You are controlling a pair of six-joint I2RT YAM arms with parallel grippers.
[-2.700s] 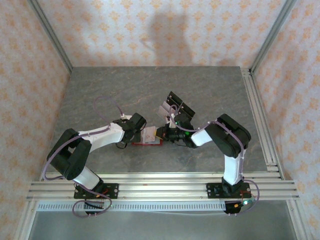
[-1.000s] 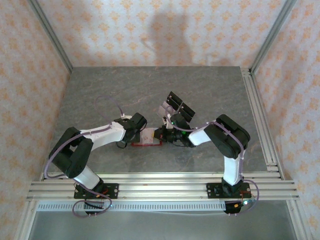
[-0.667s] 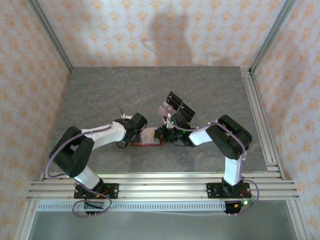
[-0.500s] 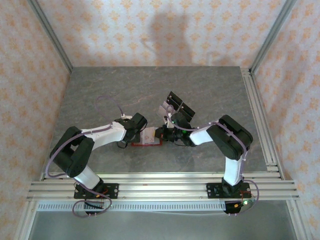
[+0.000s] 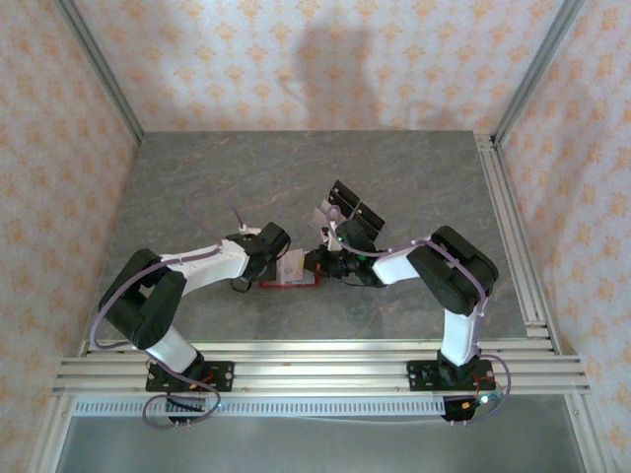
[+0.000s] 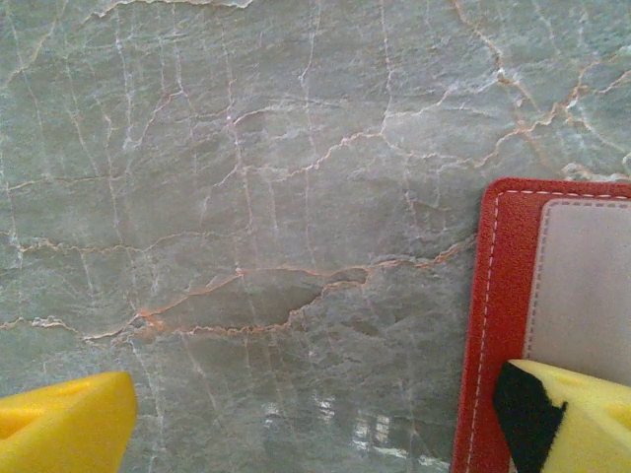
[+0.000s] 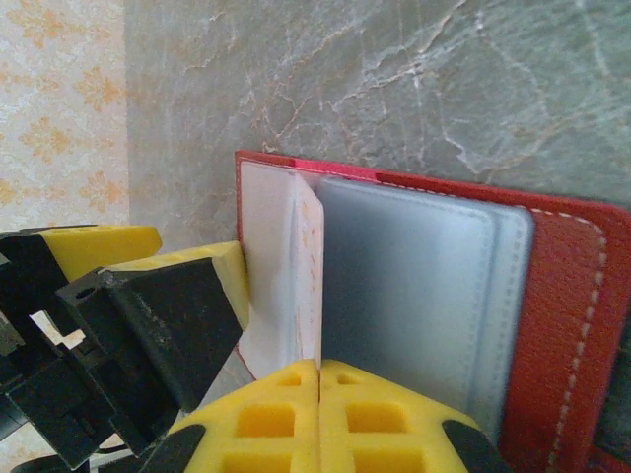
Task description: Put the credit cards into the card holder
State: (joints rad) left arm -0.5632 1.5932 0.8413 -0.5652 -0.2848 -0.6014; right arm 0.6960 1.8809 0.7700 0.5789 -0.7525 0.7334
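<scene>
Gripping a credit card (image 7: 281, 276), apparently upright in the card holder (image 7: 567, 325), the right tool (image 7: 318, 384) is clamping; the left tool (image 6: 315, 419) is gaping open.

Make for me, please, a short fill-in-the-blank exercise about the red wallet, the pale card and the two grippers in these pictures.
1. The card holder is ___ in colour.
2. The right gripper is ___ on a credit card.
3. The left gripper has its jaws ___.
Missing words: red; shut; open.
</scene>
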